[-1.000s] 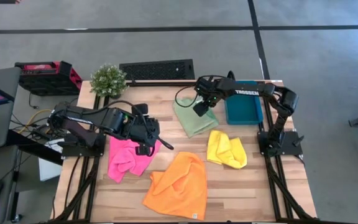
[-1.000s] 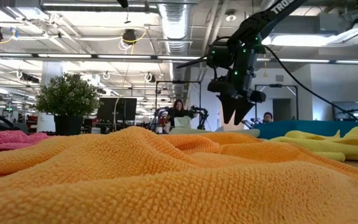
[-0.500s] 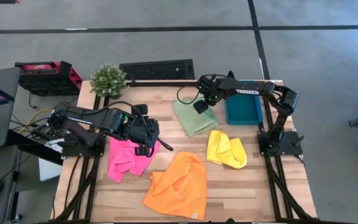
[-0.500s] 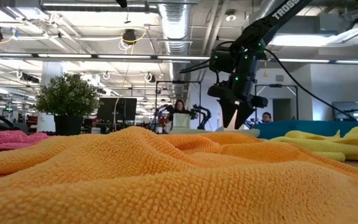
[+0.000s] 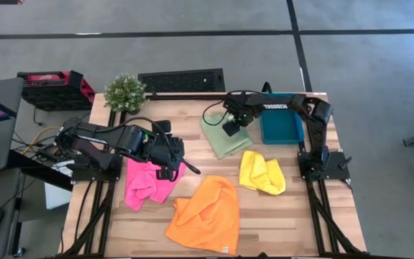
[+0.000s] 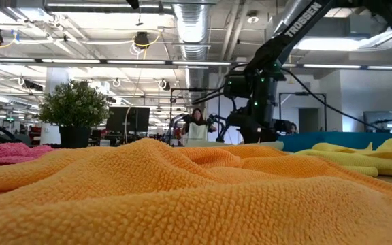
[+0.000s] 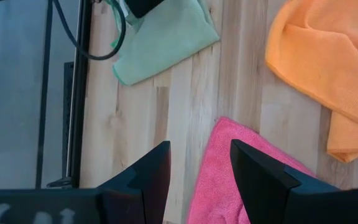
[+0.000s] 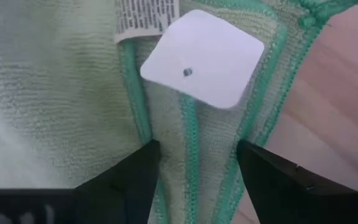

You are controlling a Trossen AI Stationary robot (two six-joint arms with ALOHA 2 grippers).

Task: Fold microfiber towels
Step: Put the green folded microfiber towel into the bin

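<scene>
Right gripper (image 5: 230, 128) has dropped since a second ago, down onto the far edge of the soft sage green microfiber towel (image 5: 225, 138) — fingers spread, straddling a doubled hem beside a white paper tag (image 8: 202, 57). Left gripper (image 7: 199, 171) hangs open over the crumpled hot pink towel (image 5: 148, 182); the orange towel (image 5: 208, 214) and yellow towel (image 5: 261, 172) lie at the near side of the wooden table (image 5: 293, 216).

Risks as I judge them — closing could catch only one hem layer, or the tag, so the corner slips on lifting. Pressing too low may scrape the wood.
</scene>
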